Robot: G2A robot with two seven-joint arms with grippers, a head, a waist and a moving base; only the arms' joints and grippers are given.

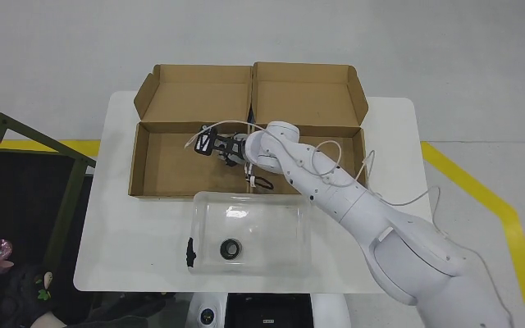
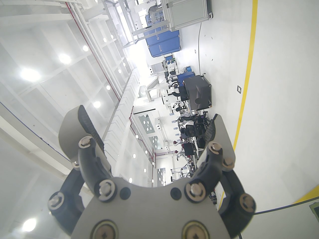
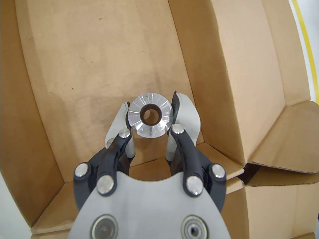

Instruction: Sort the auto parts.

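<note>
Auto parts appear partly sorted, with one transfer in hand. The left gripper (image 2: 149, 115) is spread and empty, aimed up at the room, well away from the work. The right gripper (image 3: 150, 101) pinches a silver ring part (image 3: 135, 119) between both fingers, bore facing the wrist camera. Directly beneath this gripper lies the left cardboard box (image 1: 164, 164), whose visible floor is bare; release into it is judged the pending step. Behind the gripper, toward the robot, the clear bin (image 1: 205, 209) holds a black ring (image 1: 231, 248), which is left to sort. Beside the gripper stands the right cardboard box (image 1: 308, 94), its floor mostly hidden by the arm.
</note>
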